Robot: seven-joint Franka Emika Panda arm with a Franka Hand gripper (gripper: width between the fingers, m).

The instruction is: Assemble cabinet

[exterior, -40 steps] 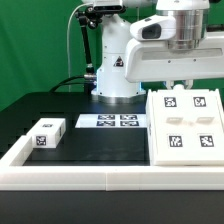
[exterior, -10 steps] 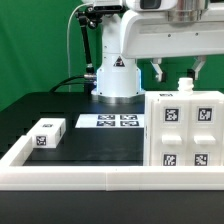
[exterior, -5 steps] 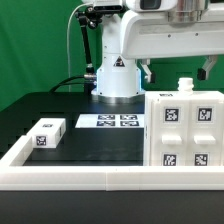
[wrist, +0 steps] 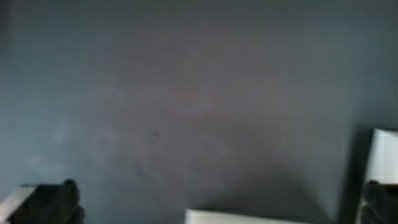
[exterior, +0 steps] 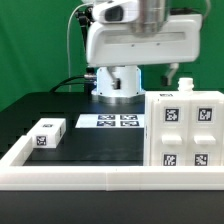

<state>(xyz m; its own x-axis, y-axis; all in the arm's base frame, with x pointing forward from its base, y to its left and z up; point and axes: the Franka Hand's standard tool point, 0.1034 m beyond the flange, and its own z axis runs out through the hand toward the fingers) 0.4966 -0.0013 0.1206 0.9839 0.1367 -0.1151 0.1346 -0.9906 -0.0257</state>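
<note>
Cabinet [exterior: 185, 130] stands upright on the desk [exterior: 95, 142], near side, at the exterior view's right, tagged face toward us. We see the gripper [wrist: 214, 200] spread wide, empty.

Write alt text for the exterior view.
A white cabinet with square tags stands on the black table at the exterior view's right, the robot arm behind it. A small tagged white block lies at the view's left, the marker board between.

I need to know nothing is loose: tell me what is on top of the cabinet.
A small white knob-like piece stands on top of the cabinet. The rest of that top lies behind the front edge, hidden from the low exterior view.
</note>
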